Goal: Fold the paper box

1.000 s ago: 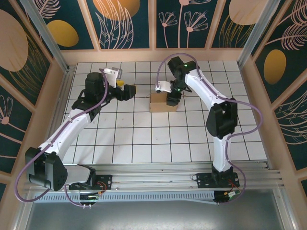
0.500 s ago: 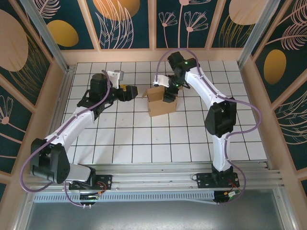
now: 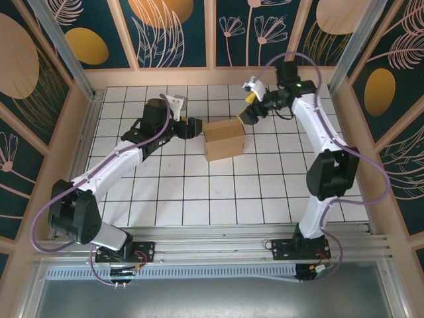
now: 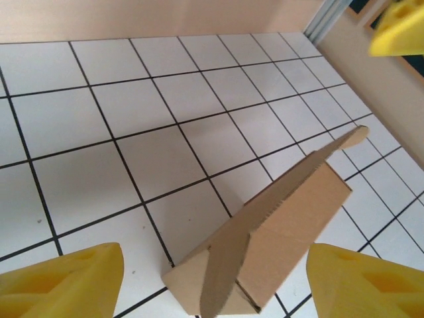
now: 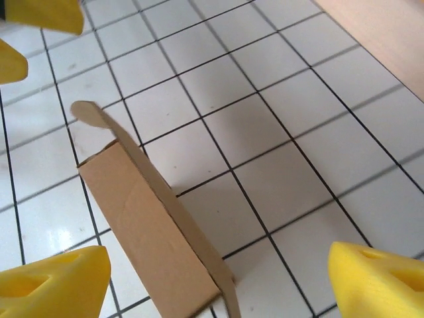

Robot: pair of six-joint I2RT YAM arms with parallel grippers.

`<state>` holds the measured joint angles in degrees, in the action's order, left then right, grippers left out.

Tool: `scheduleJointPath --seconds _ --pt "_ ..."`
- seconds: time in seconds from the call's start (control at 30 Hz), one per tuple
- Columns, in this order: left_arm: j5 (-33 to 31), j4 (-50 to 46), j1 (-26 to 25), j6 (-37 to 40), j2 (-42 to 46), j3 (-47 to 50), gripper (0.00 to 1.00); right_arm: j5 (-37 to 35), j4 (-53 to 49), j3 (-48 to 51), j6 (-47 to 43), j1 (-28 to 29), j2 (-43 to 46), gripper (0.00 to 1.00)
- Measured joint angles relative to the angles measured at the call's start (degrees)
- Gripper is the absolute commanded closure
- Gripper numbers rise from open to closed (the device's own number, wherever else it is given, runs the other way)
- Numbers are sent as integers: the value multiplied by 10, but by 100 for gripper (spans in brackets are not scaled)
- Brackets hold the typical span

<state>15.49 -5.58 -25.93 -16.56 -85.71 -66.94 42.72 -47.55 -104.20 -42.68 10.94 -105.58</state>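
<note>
Left arm stretched forward across the white gridded table [image 3: 165,192]. The left gripper [image 3: 192,127] sits just left of the plain brown corrugated cardboard box [image 3: 224,139], which stands mid-table. Right arm arcs in from the far right, with the right gripper [image 3: 248,114] near the box's far-right corner. Cardboard unprinted. Both grippers' yellow fingers are spread wide and hold nothing.

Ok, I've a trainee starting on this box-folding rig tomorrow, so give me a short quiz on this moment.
1. True or false: the right gripper holds the box.
2. Which is nearer the box: A, the left gripper, or B, the right gripper?
3. Fill in: both grippers are ___.
Key: 1 false; 2 A; 3 open.
</note>
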Motion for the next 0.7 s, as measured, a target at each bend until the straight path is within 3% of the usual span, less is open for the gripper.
scheduleJointPath --seconds 0.07,0.23,0.5,0.7 --pt "1 -15 0 0 -15 -17 36 14 13 3 47 -21 -4 25" --pt "28 -38 -1 -5 -41 -48 41 48 30 13 131 -28 -24 28" --pt "56 -67 -4 -11 -51 -50 44 57 44 57 176 -21 -32 34" --pt "54 -72 -7 -12 -65 -50 55 43 78 109 203 -21 -27 50"
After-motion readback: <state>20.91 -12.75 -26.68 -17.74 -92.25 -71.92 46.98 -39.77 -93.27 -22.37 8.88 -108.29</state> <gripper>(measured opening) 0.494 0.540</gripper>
